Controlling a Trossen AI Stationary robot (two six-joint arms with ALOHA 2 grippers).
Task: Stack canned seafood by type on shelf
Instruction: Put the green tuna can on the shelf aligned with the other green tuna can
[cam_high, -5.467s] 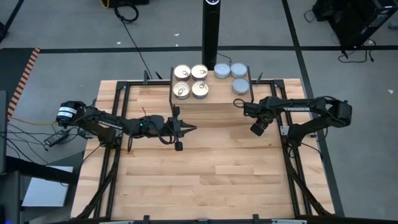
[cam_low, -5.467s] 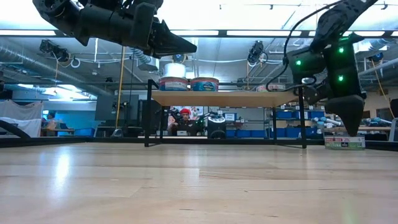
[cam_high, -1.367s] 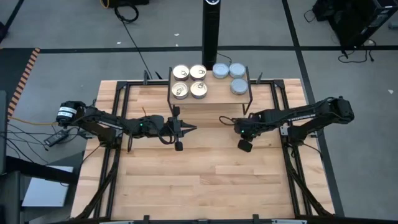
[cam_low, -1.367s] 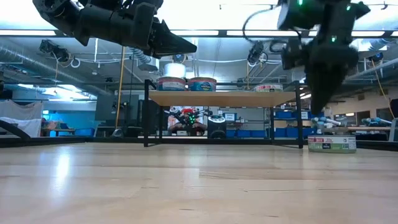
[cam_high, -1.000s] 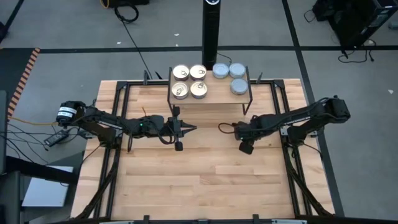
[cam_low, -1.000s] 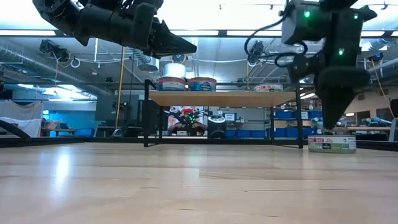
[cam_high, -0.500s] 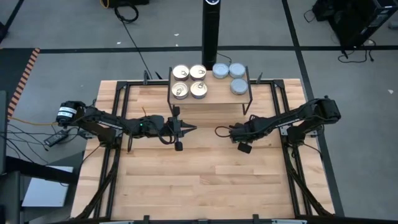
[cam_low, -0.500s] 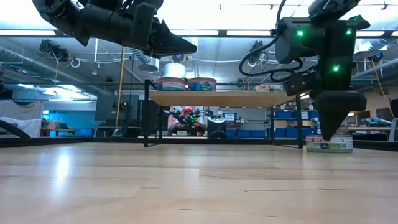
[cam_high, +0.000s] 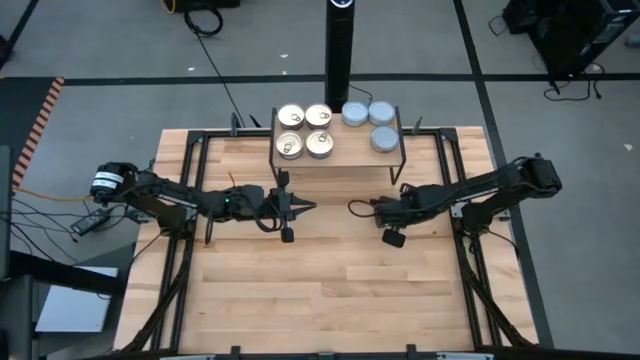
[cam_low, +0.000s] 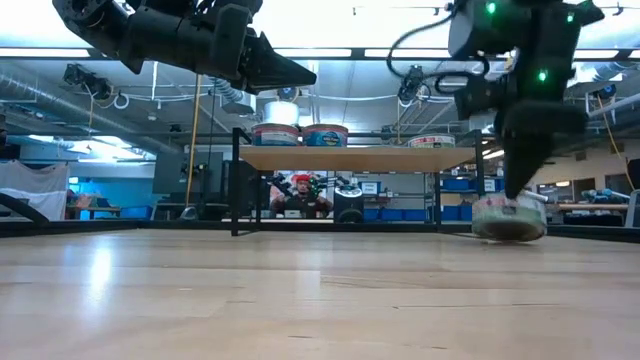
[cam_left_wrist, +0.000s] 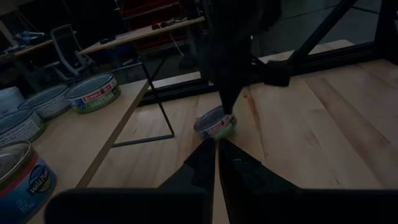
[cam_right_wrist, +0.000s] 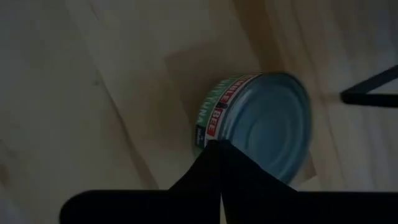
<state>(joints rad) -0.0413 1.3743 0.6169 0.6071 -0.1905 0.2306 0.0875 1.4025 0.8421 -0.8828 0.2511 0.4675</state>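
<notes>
The shelf (cam_high: 345, 163) is a light-wood board on black wire legs at the table's far edge. Four gold-lidded tins (cam_high: 305, 131) rest on its left half and three blue-grey-lidded tins (cam_high: 370, 120) on its right half. A fourth blue-grey tin (cam_low: 510, 218), green-labelled, is under my right gripper (cam_low: 516, 196), in front of the shelf's right legs; my right arm hides it in the high view. That gripper is shut on it. My left gripper (cam_high: 312, 207) hovers shut above the table, left of centre. My right gripper has the blue-grey tin by its rim (cam_right_wrist: 219, 138), where the lid meets the side wall. The two fingertips (cam_right_wrist: 211, 155) close together there, coming from above and pointing down. The tin sits tilted below them; whether its low edge (cam_low: 500, 238) touches the table, I cannot tell.
The shelf's black wire legs (cam_left_wrist: 163, 115) stand close to the held tin. A black post (cam_high: 338, 55) rises behind the shelf. Bare wood (cam_high: 330, 290) stretches over the near half of the table. Black frame rails (cam_high: 180, 260) run along both sides.
My right gripper moved toward the table's left and came down onto the tin lying flat by the shelf's right legs. Then it rose a little. The tin has gone from flat on the table to tilted, with one side raised.
</notes>
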